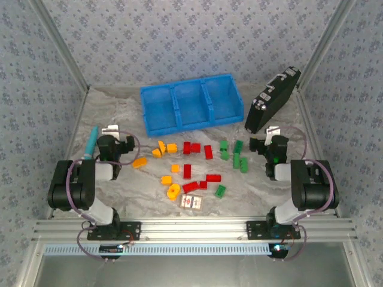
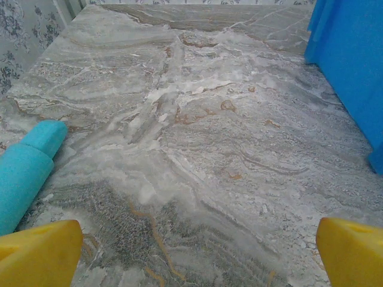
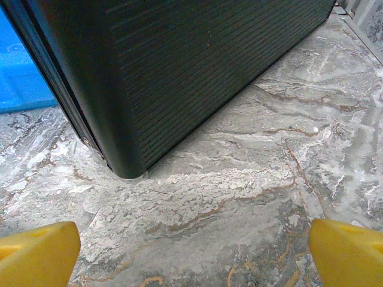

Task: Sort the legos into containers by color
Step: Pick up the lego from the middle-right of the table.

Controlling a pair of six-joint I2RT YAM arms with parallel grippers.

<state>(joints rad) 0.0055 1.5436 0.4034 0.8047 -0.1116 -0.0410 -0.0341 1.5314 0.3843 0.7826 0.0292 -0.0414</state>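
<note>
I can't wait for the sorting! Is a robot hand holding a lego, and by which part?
Nothing is held. The left gripper and right gripper are open and empty; the legos lie on the table.

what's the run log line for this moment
stage: not started | left gripper: open, empty, by teal pen | right gripper: open, empty, facing black case | legos: loose on table | blue tray: empty
</note>
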